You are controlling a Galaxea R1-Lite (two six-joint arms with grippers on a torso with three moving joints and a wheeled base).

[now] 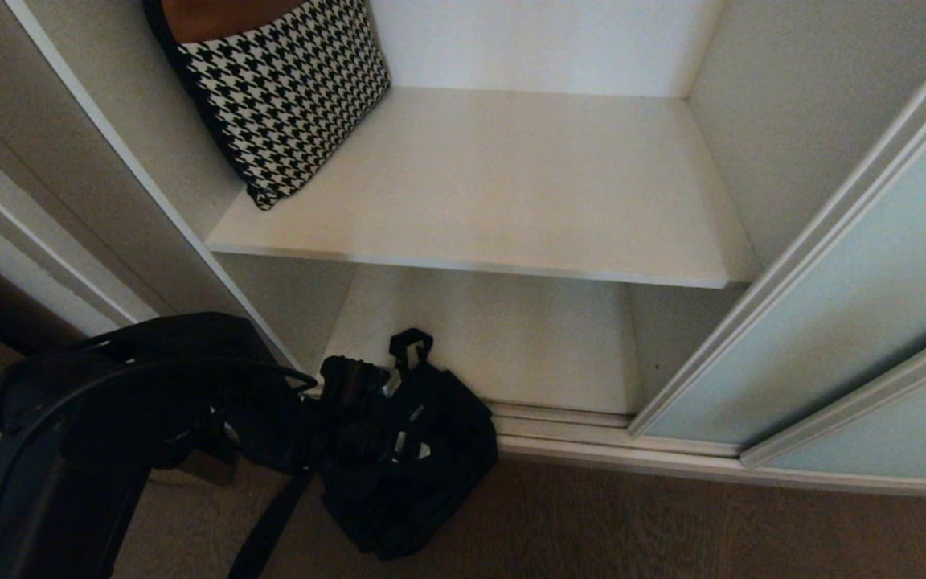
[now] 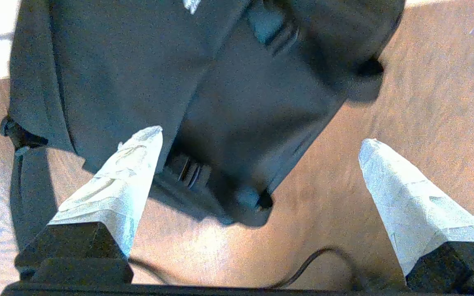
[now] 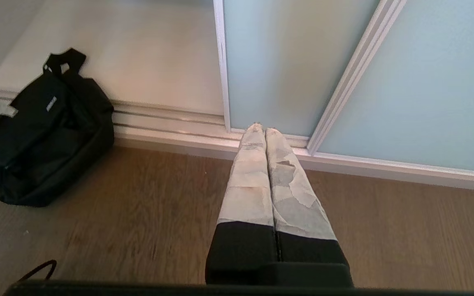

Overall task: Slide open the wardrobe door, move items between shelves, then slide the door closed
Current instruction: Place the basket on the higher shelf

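The door point(image 1: 857, 322) stands slid to the right, leaving the shelves point(image 1: 503, 193) exposed. The black bag point(image 1: 407, 450) lies on the wood floor point(image 1: 672, 531), half over the wardrobe's bottom track. The left gripper point(image 2: 261, 142) hangs just above the bag with its fingers point(image 2: 117, 181) spread wide, holding nothing. The right gripper point(image 3: 263, 129) is parked low near the door, fingers pressed together. A houndstooth cushion point(image 1: 286, 88) leans on the upper shelf.
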